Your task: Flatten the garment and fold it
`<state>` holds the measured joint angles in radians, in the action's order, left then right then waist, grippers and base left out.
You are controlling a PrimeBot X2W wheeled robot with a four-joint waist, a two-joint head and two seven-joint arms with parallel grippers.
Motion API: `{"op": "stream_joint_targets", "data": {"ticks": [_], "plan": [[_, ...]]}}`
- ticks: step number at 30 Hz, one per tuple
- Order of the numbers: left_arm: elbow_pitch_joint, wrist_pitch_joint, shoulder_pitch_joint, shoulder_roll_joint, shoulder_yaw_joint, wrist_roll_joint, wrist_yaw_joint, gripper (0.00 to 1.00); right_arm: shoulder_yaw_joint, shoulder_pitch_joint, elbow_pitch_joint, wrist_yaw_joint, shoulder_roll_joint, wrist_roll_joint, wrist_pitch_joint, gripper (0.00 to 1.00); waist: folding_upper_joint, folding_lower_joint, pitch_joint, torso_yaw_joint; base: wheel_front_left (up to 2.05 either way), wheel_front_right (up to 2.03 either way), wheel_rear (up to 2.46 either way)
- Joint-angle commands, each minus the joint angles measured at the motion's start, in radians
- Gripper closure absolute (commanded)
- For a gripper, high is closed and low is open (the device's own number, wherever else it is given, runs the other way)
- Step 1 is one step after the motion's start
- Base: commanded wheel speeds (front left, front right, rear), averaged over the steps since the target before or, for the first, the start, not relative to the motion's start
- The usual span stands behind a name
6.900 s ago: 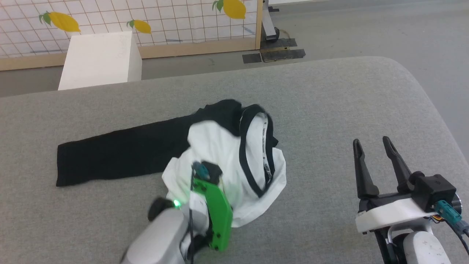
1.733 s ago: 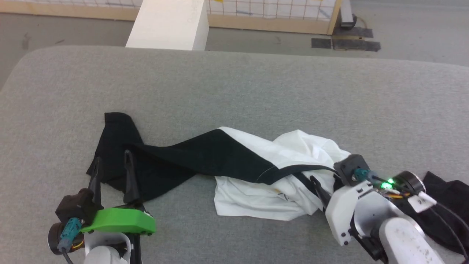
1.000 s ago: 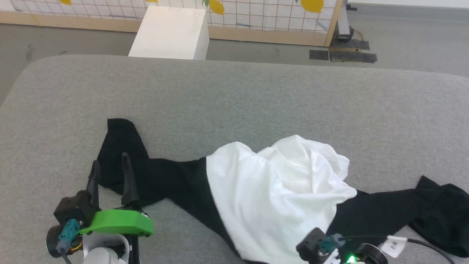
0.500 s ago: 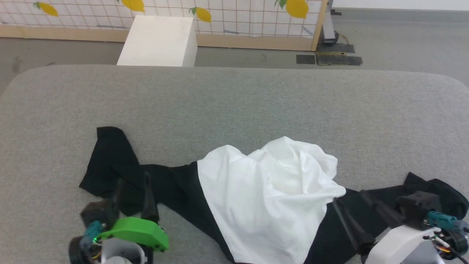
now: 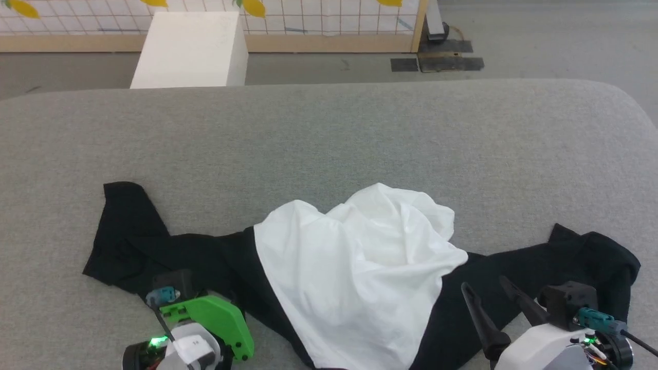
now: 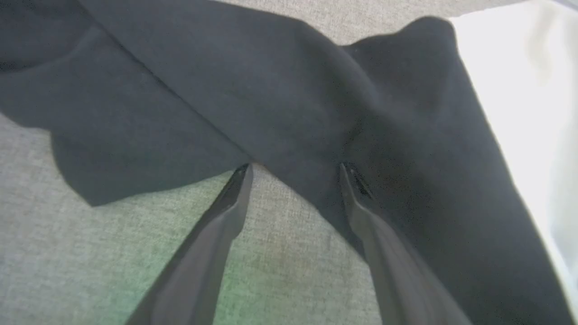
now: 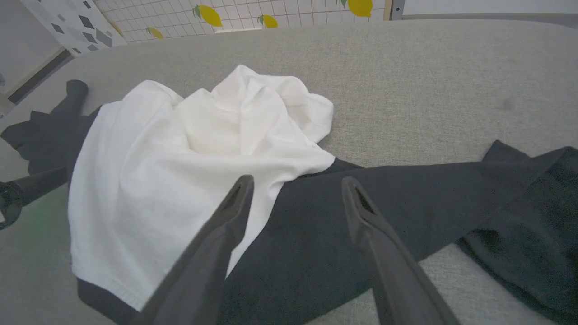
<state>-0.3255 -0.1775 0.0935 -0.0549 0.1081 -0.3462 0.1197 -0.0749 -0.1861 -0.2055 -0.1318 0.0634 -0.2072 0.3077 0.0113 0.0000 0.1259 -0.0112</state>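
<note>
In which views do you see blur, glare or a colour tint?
Head view: sharp, even light; the white of the garment is nearly washed out. Left wrist view: soft throughout, white cloth overexposed at right, green tint on the grey surface. Right wrist view: cloth sharp, fingers blurred near the lens.

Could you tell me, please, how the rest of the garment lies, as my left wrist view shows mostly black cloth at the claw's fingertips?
Observer: The white-bodied shirt with long black sleeves is not flat; its white middle is bunched up at the far end on the grey fabric surface.
Operator: Where is the other sleeve?
Observer: The right-hand black sleeve stretches out towards the robot's right, with its end crumpled.
Operator: Is the right claw gripping it?
Observer: No, the right claw is open over that sleeve, with nothing between its fingers.
</note>
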Motion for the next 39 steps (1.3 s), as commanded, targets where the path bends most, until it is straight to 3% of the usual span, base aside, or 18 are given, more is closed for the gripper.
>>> {"op": "stream_joint_targets", "data": {"ticks": [1,5,6,7,10,22,36,37,38,39], "plan": [[-0.015,-0.025,0.010,-0.002,0.003,-0.008,0.009,0.00,-0.004,0.019,0.005,0.001,-0.005,0.004,-0.006,0.00,-0.0113,0.0000,0.015,0.014,0.00,0.00,0.00],[-0.032,-0.108,0.018,-0.006,0.021,-0.023,-0.003,0.04,-0.012,0.024,0.019,0.001,-0.009,-0.005,0.001,0.00,-0.0113,0.0000,0.023,0.028,0.00,0.00,0.00],[-0.030,-0.126,0.018,-0.008,0.029,-0.026,-0.012,0.60,-0.011,0.024,0.022,0.001,-0.009,-0.005,0.004,0.00,-0.0113,0.0000,0.025,0.030,0.00,0.00,0.00],[-0.027,-0.137,0.017,-0.011,0.034,-0.029,-0.021,1.00,-0.009,0.024,0.025,0.001,-0.010,-0.007,0.007,0.00,-0.0113,0.0000,0.026,0.032,0.00,0.00,0.00],[-0.004,-0.136,0.009,-0.024,0.036,-0.030,-0.028,1.00,0.004,0.014,0.037,0.001,-0.011,-0.008,0.035,0.00,-0.0113,0.0000,0.028,0.034,0.00,0.00,0.00],[0.110,-0.018,-0.076,-0.076,-0.051,-0.031,0.033,1.00,0.149,-0.034,0.114,0.001,-0.013,-0.097,0.194,0.00,-0.0113,0.0000,0.031,-0.009,0.00,0.00,0.00],[0.128,-0.011,-0.068,-0.064,-0.014,-0.048,0.007,1.00,0.109,0.098,0.288,0.001,-0.013,-0.158,0.219,0.02,-0.0113,0.0000,0.064,-0.049,0.00,0.00,0.00],[0.126,-0.010,-0.067,-0.064,-0.012,-0.049,0.006,1.00,0.105,0.106,0.299,0.001,-0.013,-0.159,0.216,0.58,-0.0113,0.0000,0.065,-0.051,0.00,0.00,0.00],[0.124,-0.009,-0.066,-0.064,-0.011,-0.049,0.005,1.00,0.100,0.111,0.307,0.001,-0.013,-0.159,0.214,0.76,-0.0113,0.0000,0.064,-0.052,0.00,0.00,0.00],[0.121,-0.008,-0.066,-0.065,-0.010,-0.050,0.004,1.00,0.093,0.116,0.311,0.001,-0.013,-0.157,0.208,1.00,-0.0113,0.0000,0.061,-0.053,0.00,0.00,0.00]]}}
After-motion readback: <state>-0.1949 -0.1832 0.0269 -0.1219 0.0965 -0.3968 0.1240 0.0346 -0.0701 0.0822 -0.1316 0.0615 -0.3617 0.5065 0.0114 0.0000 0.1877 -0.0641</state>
